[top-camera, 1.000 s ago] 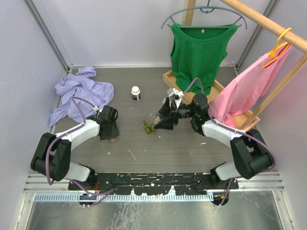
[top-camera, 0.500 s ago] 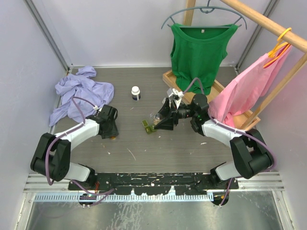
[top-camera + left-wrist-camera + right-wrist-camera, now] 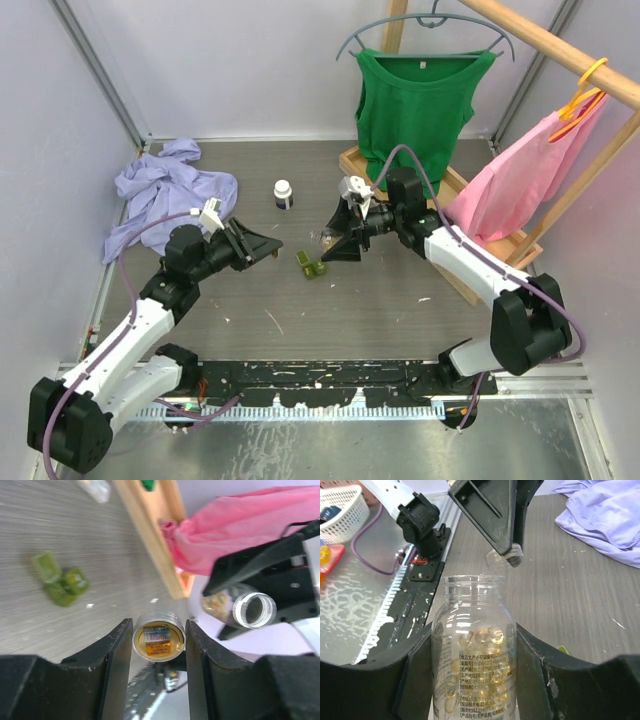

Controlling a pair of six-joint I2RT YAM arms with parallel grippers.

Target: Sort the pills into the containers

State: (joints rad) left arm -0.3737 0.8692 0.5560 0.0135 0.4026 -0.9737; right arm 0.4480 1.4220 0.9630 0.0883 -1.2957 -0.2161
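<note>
1. Grip check: your left tool [image 3: 264, 245] is clamping a small round clear lid [image 3: 159, 641] by its sides, with one end facing the wrist camera. Your right tool [image 3: 343, 240] is clamping a clear round plastic bottle of yellow softgel pills [image 3: 472, 665], which is showing an uncapped mouth.
2. The translucent olive-green plastic pill case [image 3: 310, 264] is lying open on the grey desk [image 3: 300, 315]. It is sitting between your two tools, lower than both and slightly toward the near edge.
3. Its long axis is running at a slant, roughly along the line from one tool to the other. The right tool is looking a little nearer.
4. As I judge it, you are heading to put the lid back on the bottle. The open mouth is pointing toward the left tool, not down at the case, so you are needing to bring the lid to it to close the bottle.
5. The compartments are looking tiny beside the bottle, so a quick tilt is risking pills scattering across the desk.
6. I am not making out the clear case with any certainty.
</note>
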